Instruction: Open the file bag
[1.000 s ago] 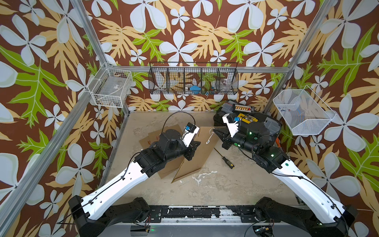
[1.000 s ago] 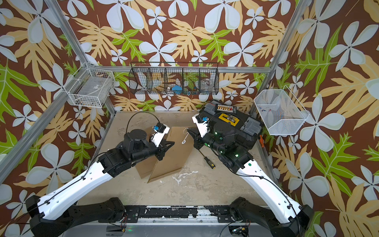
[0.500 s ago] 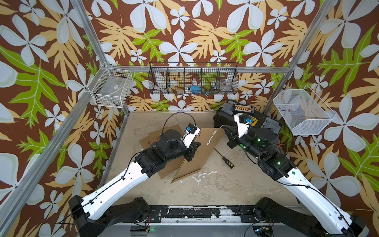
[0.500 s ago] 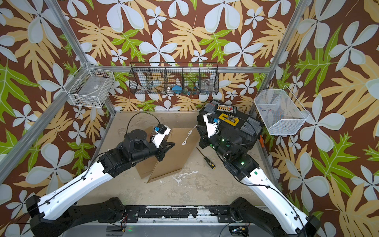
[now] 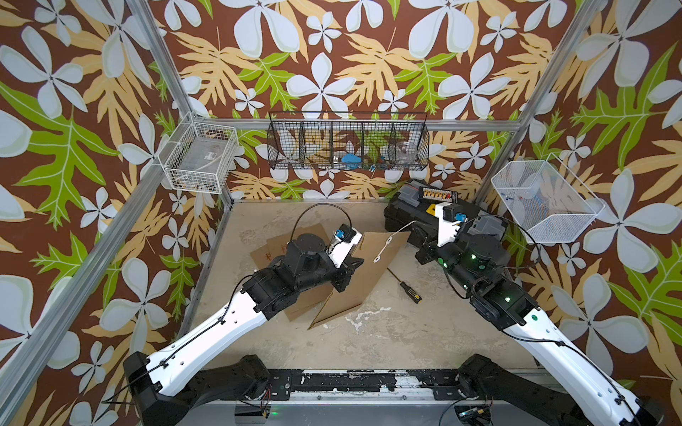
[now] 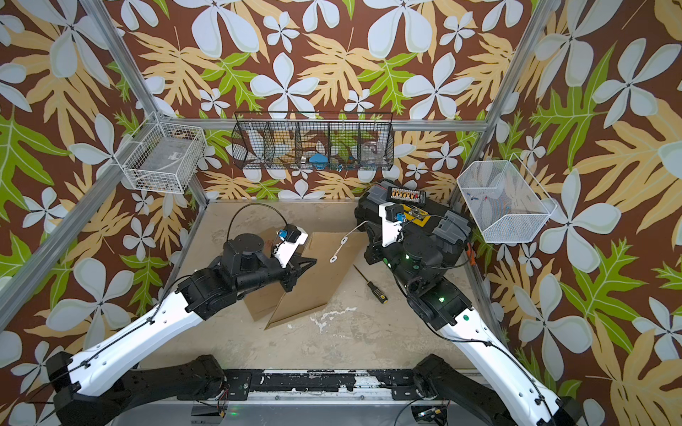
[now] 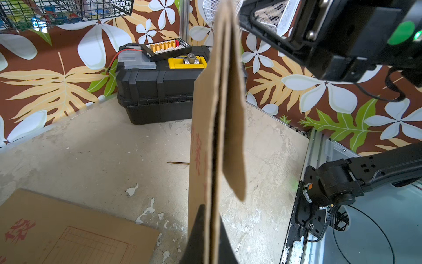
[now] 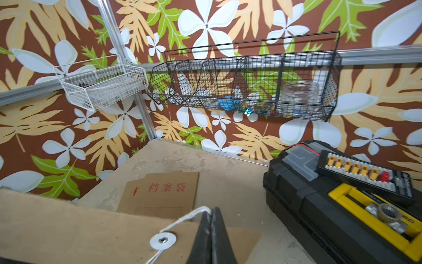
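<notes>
The file bag [image 5: 369, 276] [image 6: 313, 274] is a brown kraft envelope, held tilted up off the table by one edge. My left gripper [image 5: 360, 262] [image 7: 210, 209] is shut on that edge, one finger on each face. The bag's flap [image 7: 233, 137] hangs loose beside the body. A white string [image 5: 396, 233] [image 8: 182, 220] runs from the round white disc [image 8: 163, 240] on the bag up to my right gripper [image 5: 415, 223] [image 8: 211, 209], which is shut on the string's end beside the toolbox.
A black and yellow toolbox [image 5: 406, 212] stands at the back right, just behind the right gripper. A screwdriver [image 5: 406, 286] lies on the table to the right of the bag. Other flat file bags [image 5: 291, 243] lie under the left arm. Wire baskets [image 5: 347, 145] hang on the walls.
My right gripper has drawn back and to the right toward the toolbox, pulling the string out longer from the bag. The left gripper and the bag have stayed where they were.
</notes>
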You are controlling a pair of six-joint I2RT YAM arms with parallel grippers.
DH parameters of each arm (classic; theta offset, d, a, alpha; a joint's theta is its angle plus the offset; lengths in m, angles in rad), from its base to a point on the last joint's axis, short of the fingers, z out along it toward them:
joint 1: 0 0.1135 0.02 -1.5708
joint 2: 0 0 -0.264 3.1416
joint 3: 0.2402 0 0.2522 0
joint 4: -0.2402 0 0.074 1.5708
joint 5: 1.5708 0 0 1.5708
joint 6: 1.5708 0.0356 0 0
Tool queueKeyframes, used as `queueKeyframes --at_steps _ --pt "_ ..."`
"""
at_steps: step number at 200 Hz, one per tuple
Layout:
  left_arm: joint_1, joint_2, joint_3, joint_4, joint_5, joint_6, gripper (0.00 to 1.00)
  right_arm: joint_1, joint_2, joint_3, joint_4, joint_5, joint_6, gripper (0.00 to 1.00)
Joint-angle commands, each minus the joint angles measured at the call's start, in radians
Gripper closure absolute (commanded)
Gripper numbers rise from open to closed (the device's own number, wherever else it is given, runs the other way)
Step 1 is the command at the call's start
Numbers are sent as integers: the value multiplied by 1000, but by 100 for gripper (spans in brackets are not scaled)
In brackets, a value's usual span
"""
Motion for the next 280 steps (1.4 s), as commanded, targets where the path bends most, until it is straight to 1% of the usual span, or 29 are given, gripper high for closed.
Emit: queueKeyframes --at_steps 1,21,39,53,71,81,102,124,143,173,201,241,280 --pt "-1 -5 -9 -4 18 10 100 1 -5 -5 -19 92 14 100" --pt "-1 -6 -11 -5 20 12 100 -1 -4 -6 -37 131 24 100" --pt "-1 -13 -12 3 30 2 100 -1 -3 -6 -48 136 31 100" --pt "-1 -26 -16 12 29 -7 100 -1 -3 -9 -49 126 27 100" --pt "-1 -46 -30 38 6 -29 100 -2 -3 -21 -31 84 4 100" --pt "3 -52 -34 54 13 -40 100 -1 -2 -25 -22 61 -4 100" --pt "24 -55 -31 90 85 -79 100 -2 4 -16 -25 7 -11 100" --pt "52 -62 -34 136 158 -119 100 -1 -4 -17 -13 -76 -25 100" --pt "68 -67 -50 190 214 -148 100 -2 -7 -25 -4 -131 -56 100" --pt "109 -69 -76 284 311 -229 100 -2 -3 -13 -26 -170 -66 100" --pt "135 -79 -100 354 360 -280 100 0 -1 -11 -47 -186 -77 100" --pt "160 -87 -120 396 380 -312 100 -1 31 -2 -88 -201 -103 100" --pt "173 -106 -125 388 326 -300 100 -1 38 -18 -92 -224 -107 100"
